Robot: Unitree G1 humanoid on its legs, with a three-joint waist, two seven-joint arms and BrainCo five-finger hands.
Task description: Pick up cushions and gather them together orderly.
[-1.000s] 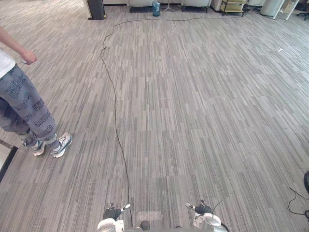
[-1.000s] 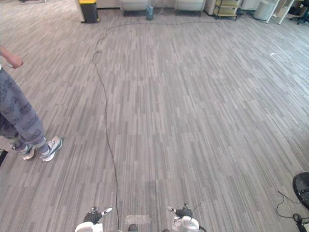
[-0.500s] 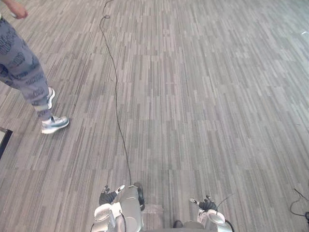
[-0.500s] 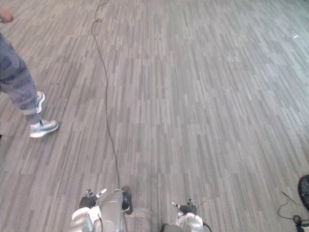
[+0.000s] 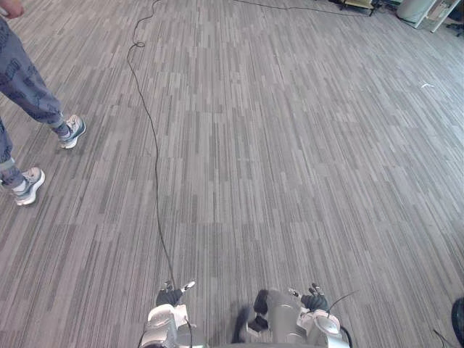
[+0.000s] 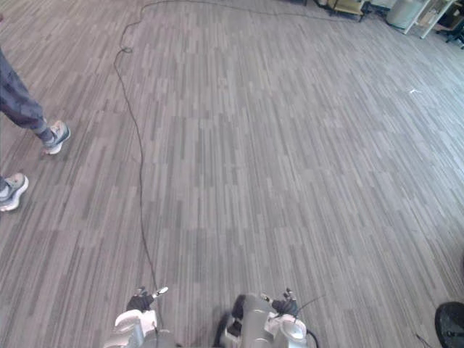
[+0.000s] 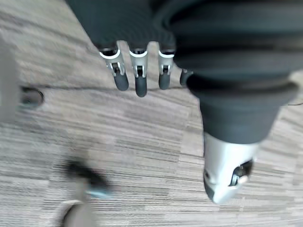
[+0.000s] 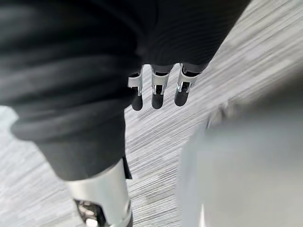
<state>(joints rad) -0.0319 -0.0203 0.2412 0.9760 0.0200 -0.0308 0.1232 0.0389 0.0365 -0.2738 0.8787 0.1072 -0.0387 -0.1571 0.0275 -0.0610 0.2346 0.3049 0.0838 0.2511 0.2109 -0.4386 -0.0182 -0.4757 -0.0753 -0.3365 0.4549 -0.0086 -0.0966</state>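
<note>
one person [image 5: 27, 85] — two shoes [image 5: 72, 131] [image 5: 27, 185], maybe one scrap [image 5: 426, 85].

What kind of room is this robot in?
Probably a big office or lab. The floor is grey striped carpet, a person in sneakers stands at the left, and what may be a cart sits at the far edge.

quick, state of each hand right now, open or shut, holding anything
Left hand: open, fingers straight, holding nothing.
Right hand: open, fingers straight, holding nothing.
</note>
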